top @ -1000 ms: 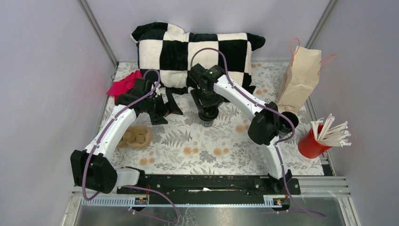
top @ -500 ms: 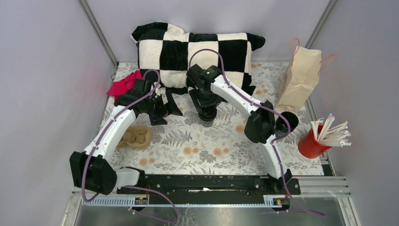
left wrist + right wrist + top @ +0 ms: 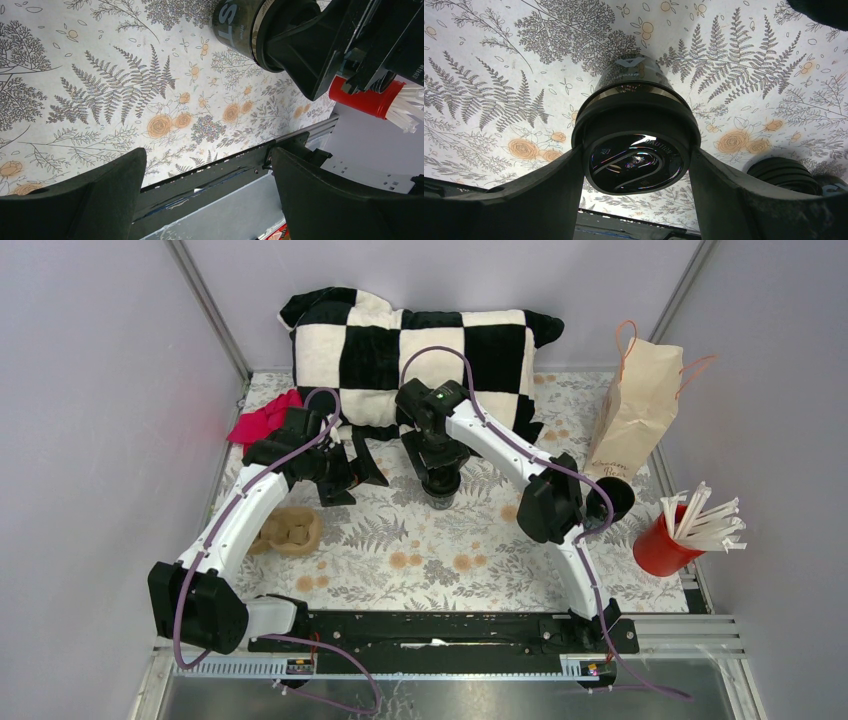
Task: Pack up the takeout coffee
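top view: a black cup (image 3: 441, 500) is gripped mid-desk (image 3: 420, 550) by the right end effector (image 3: 441, 485); a second cup (image 3: 616, 495) is seen near the paper bag (image 3: 635, 410). left wrist: the left end effector (image 3: 207, 160) is held wide, empty; "st" is read on the gripped cup. right wrist: "caution" is made out on the lid (image 3: 636, 160).

Lid of the coffee cup (image 3: 636, 160): raised letters, legible only in part as "AUTION", between the right fingers (image 3: 524, 200).
Side of the coffee cup: white letters "ST", cropped by the frame edge, out beyond the left fingers (image 3: 75, 200).
Paper bag (image 3: 633, 405): small dark print low on its face, far right of the right fingers, too small to read.
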`<act>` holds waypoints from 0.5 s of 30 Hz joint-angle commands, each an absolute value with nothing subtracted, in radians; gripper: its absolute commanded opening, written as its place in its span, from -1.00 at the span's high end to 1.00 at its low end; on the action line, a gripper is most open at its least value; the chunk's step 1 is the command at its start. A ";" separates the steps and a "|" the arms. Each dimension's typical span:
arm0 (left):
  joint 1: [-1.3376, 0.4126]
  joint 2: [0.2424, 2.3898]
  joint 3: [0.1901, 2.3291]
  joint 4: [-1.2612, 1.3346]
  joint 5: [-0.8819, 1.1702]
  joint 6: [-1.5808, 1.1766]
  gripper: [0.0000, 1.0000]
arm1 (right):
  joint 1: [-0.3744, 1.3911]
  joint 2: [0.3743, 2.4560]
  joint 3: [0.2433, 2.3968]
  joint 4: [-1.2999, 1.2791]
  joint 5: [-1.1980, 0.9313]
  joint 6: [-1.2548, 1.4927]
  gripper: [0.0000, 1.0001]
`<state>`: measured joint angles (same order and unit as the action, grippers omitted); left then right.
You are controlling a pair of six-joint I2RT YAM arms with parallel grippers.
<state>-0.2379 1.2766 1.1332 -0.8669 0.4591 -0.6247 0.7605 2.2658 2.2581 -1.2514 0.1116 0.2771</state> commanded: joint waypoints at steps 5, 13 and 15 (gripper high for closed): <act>-0.238 1.255 1.175 -0.853 0.468 -0.609 -0.98 | 0.763 2.277 2.286 -1.276 0.111 0.279 -0.50; -0.238 1.253 1.177 -0.853 0.471 -0.605 -0.98 | 0.763 2.284 2.286 -1.270 0.105 0.282 -0.51; -0.239 1.252 1.174 -0.852 0.471 -0.604 -0.98 | 0.763 2.285 2.285 -1.270 0.104 0.282 -0.52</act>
<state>-0.2379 1.2766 1.1336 -0.8669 0.4595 -0.6243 0.7605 2.2753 2.2581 -1.2514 0.1116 0.2771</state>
